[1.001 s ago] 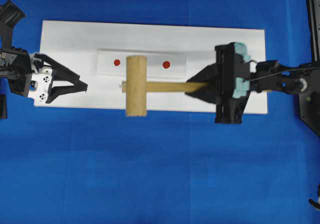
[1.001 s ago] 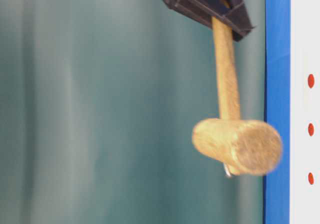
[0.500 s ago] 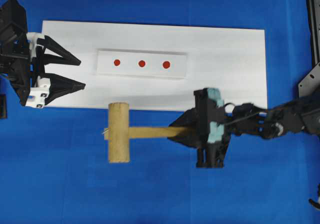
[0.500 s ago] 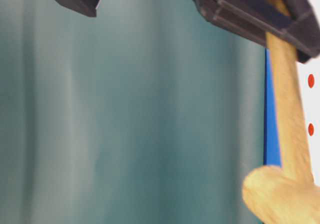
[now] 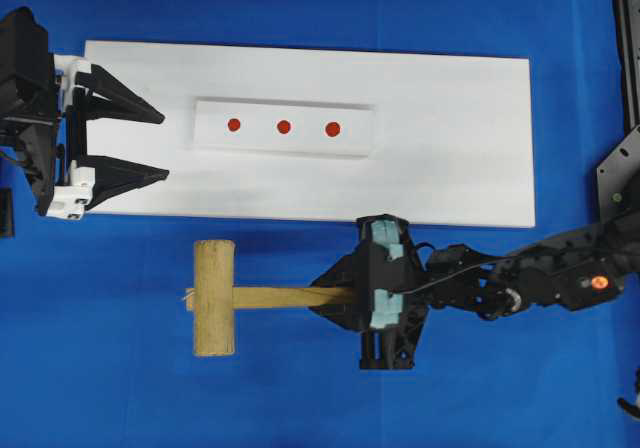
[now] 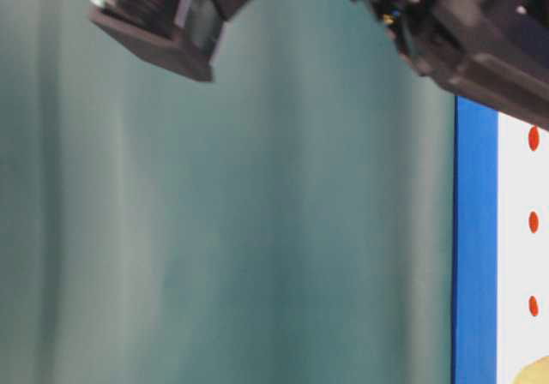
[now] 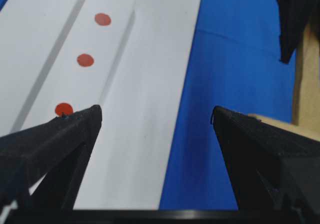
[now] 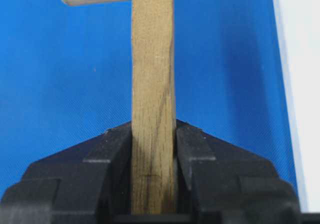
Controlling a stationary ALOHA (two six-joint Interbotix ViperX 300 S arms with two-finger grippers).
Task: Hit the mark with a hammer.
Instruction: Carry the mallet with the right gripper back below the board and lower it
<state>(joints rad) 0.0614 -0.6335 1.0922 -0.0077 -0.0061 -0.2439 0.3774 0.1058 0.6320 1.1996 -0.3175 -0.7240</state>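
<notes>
right gripper (image 5: 335,296) clamped on the hammer (image 5: 215,297) handle — head over the blue cloth (image 5: 300,388), below the white board (image 5: 450,148) | left gripper (image 5: 160,146) jaws spread wide, holding nothing — at the board's left end | dotted strip (image 5: 283,127) on the board, apart from the hammer

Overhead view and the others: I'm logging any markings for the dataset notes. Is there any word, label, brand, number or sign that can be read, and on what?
No readable text in any view.
Strip: three red dots, marks only, no lettering.
Hammer: bare wood.
Board: plain white.
Right gripper and left gripper: no legible label.
</notes>
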